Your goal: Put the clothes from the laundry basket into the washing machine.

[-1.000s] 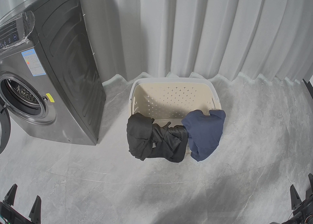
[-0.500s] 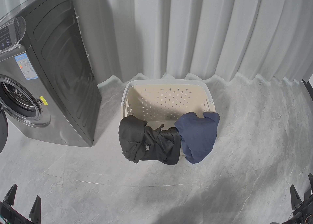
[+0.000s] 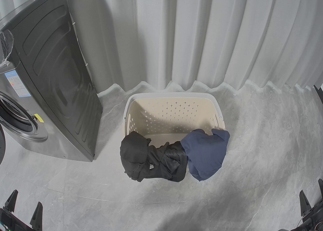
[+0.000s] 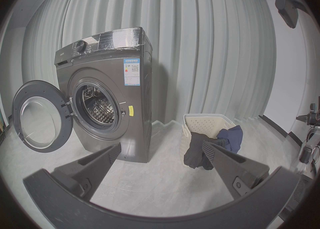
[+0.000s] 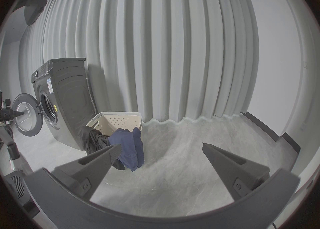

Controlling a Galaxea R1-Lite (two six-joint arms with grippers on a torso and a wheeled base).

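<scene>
The floor [image 3: 262, 161] is pale grey, marble-veined stone, glossy enough to catch the light. The washing machine [image 3: 50, 83] stands on it at the left. The laundry basket [image 3: 171, 95] sits on it near the middle, right of the machine with a strip of bare floor between them. The curtain [image 3: 202, 29] hem meets the floor along the far side.

A black garment [image 3: 148, 157] and a navy garment [image 3: 206, 152] drape the near rim of the cream laundry basket [image 3: 171, 95]. The grey washing machine [image 3: 50, 73] stands left, door [image 4: 41, 116] open.
</scene>
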